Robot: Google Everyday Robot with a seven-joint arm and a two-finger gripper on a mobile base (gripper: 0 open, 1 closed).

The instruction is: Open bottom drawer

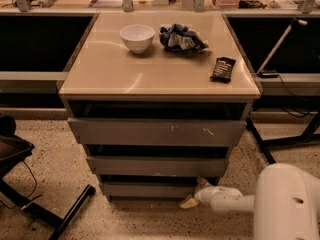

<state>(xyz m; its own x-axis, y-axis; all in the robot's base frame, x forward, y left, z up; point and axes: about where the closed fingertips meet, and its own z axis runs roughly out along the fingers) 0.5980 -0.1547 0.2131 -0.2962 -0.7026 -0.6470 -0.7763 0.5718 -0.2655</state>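
The gripper (pixel 192 197) sits low, just above the speckled floor (pixel 60 154), at the end of the white arm (pixel 280 204) that reaches in from the lower right. Its pale tip lies at the lower right corner of the bottom drawer (pixel 147 189), touching or almost touching the front's lower edge; which of the two cannot be told. It is fully open, and nothing is seen held in it. The bottom drawer is the lowest and narrowest of three grey fronts on the cabinet (pixel 155 79), directly to the left of the gripper and slightly above it, with a dark gap above its top edge. Over it sit the middle drawer (pixel 157 166) and the wide top drawer (pixel 157 132), which bears pale scratches. On the beige cabinet top stand a white bowl (pixel 137 37), a crumpled blue bag (pixel 181 38) just beside it, and a dark packet (pixel 223 69) near the right edge.
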